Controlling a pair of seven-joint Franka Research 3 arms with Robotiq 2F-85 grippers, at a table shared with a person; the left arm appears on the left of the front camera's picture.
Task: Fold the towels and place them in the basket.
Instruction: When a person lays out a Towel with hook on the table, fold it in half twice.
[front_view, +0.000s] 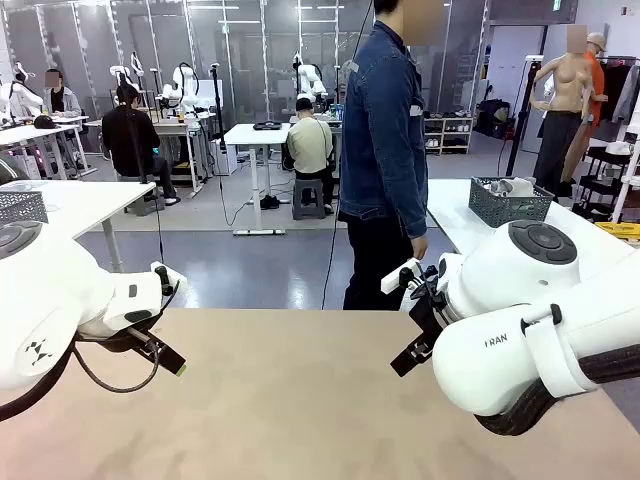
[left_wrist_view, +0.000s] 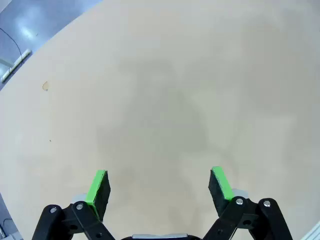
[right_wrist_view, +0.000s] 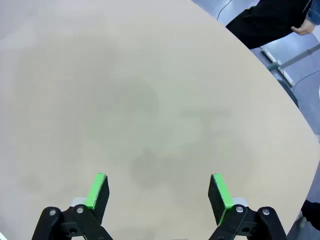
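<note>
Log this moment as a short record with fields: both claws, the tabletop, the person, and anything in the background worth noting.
left claw: open, holding nothing, pointed at the tabletop
right claw: open, holding nothing, pointed at the tabletop
tabletop: smooth beige surface under both claws
person: standing at the far edge in a blue denim jacket and dark trousers, one hand hanging at the side
background: dark grey wire-mesh basket with pale contents on a white side table, far right

Tan table (front_view: 290, 400); a person (front_view: 385, 140) in a denim jacket stands at its far edge
</note>
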